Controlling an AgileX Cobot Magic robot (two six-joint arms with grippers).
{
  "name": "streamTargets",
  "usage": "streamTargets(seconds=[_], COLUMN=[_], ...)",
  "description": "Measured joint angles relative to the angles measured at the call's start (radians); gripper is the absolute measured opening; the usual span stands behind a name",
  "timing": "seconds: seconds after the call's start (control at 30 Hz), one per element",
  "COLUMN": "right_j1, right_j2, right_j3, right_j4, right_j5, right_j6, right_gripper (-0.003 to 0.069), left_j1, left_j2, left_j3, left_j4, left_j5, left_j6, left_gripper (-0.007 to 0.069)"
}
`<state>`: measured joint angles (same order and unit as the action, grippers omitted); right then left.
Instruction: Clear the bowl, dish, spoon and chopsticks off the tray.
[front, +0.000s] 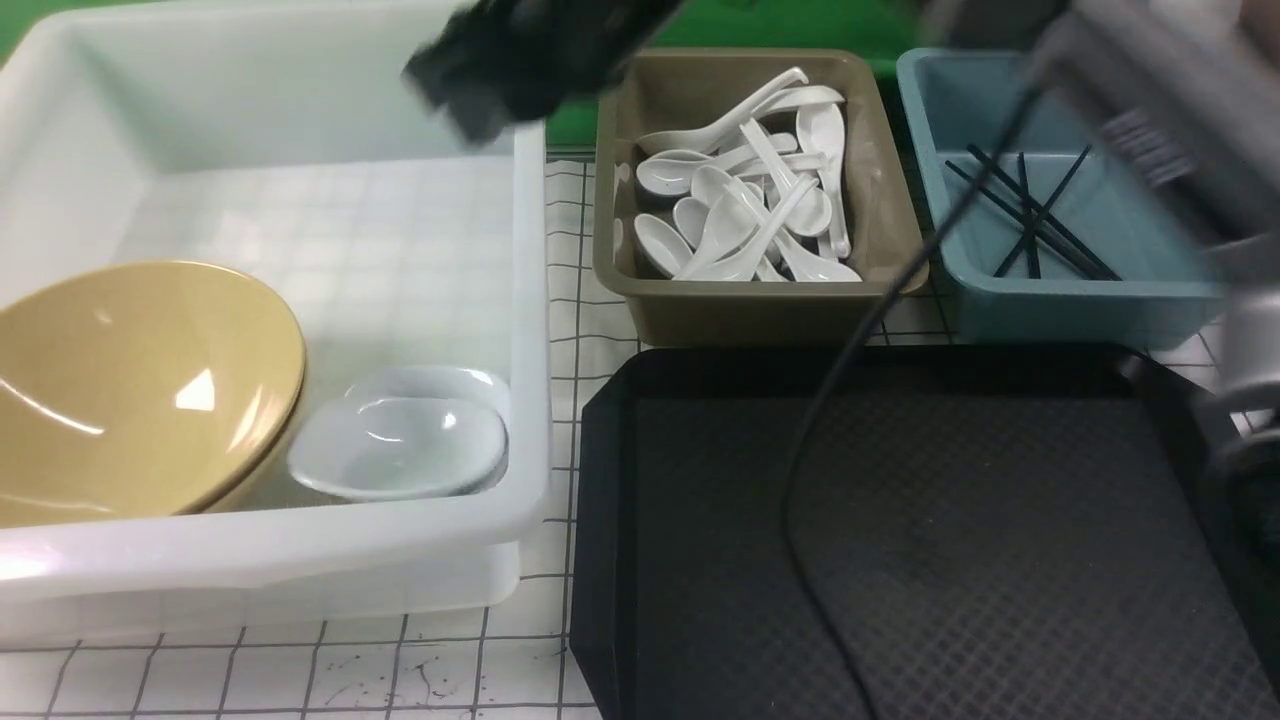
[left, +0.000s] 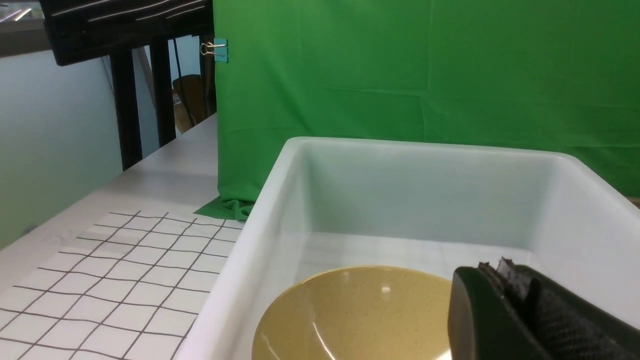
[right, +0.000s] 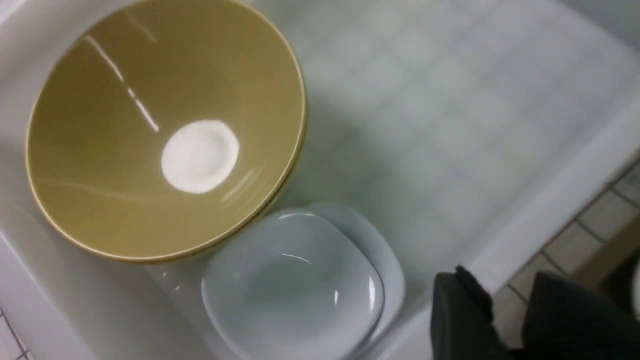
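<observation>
- The yellow bowl (front: 130, 390) sits nested in a second one inside the white tub (front: 530, 400), just beside the white dish (front: 400, 440), which is stacked on another.
- The spoons (front: 740, 200) are piled in the olive bin (front: 750, 310) and the chopsticks (front: 1040, 215) lie in the blue bin (front: 1080, 310), both behind the black tray (front: 1000, 550).
- The right end effector (right: 502, 280) hangs over the tub, jaws apart, gripping nothing.
- The left end effector (left: 500, 280) is closed near the bowl.

lab setup, green backdrop (left: 400, 75), gridded tabletop (left: 125, 280)

No readable txt or labels anywhere.
</observation>
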<state>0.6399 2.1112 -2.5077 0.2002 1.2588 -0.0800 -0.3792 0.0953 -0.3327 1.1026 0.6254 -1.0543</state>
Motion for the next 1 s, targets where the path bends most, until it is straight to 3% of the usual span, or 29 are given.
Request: streamTargets(seconds=[0.07,0.13,0.3,0.5,0.6,0.77,1.0], right_j1=[-0.041,-0.066,-0.143,-0.15,-0.15,-0.15,-0.15], right_j2=[-0.129,-0.187,-0.481,-0.811,-0.951,-1.287,-1.521], right_j3=[0.114,0.174,0.544,0.981,1.184,1.622,2.008], right_j4=[-0.032,-0.065,-0.266,-0.494,-0.549,-0.541,-0.504], right_j5=[0.0,0.0,0.001,-0.011,-0.087,-0.483,-0.929], right_j6=[-0.025,-0.03,-0.057,-0.023,0.027,0.15,0.205], right_gripper=[0.0081,0.005,0.0037,0.0037,0.0037,0.0037,0.0037], left_j1=[0.0,0.0,0.0,0.0,0.0,0.0,0.0], left_j2=[0.0,0.0,0.0,0.0,0.0,0.0,0.0], left_j3=[0.0,0.0,0.0,0.0,0.0,0.0,0.0], left_j4=[-0.004,-0.005,-0.005,-0.006,-0.006,-0.006,-0.006], left_j5=[0.0,-0.001,-0.004,-0.004,-0.004,-0.004,-0.004], left_j6=[0.0,0.0,0.0,0.0,0.0,0.0,-0.006], left_gripper=[-0.0006,-0.0006,-0.0006,-0.0006,-0.0006,-0.0006,-0.0006])
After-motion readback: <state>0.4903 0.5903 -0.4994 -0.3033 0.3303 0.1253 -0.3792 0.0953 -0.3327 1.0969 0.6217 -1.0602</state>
